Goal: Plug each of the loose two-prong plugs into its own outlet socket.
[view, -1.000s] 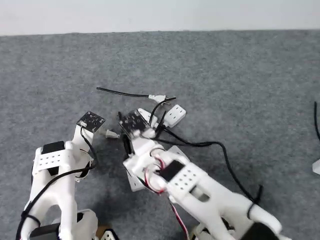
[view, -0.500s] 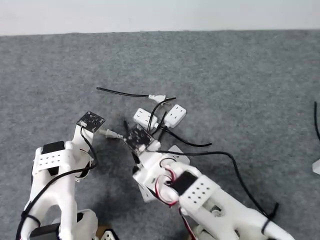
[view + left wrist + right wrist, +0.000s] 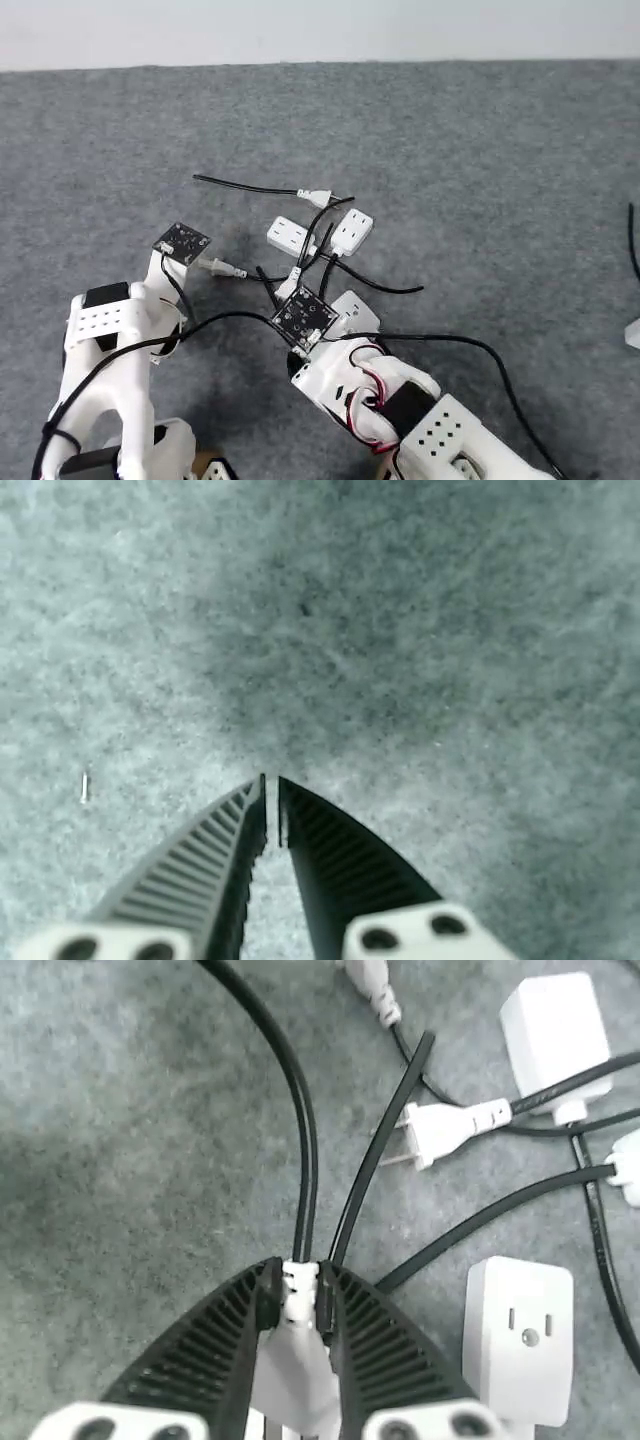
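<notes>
My right gripper [image 3: 295, 1265] is shut on a small white plug [image 3: 297, 1295] with a black cord [image 3: 300, 1130] running away from it over the carpet. Just beyond lies a loose white two-prong plug [image 3: 440, 1130], its prongs bare. One white outlet [image 3: 520, 1335] sits close beside the right gripper and another outlet [image 3: 555, 1035] lies farther off. In the high view two outlets [image 3: 291, 236] [image 3: 351, 231] lie side by side, a third outlet [image 3: 352, 310] by the right arm [image 3: 400, 400]. My left gripper [image 3: 270, 780] is shut over bare carpet, holding nothing.
Black cords [image 3: 380, 285] tangle around the outlets in the middle. A loose plug [image 3: 222, 267] lies by the left arm [image 3: 120, 340], and another plug [image 3: 315, 197] trails a cord toward the far left. Grey carpet [image 3: 500, 160] lies open at the far right.
The right arm has drawn back toward the near edge, pulling a black cord with it and uncovering the pair of outlets. The left arm has stayed still.
</notes>
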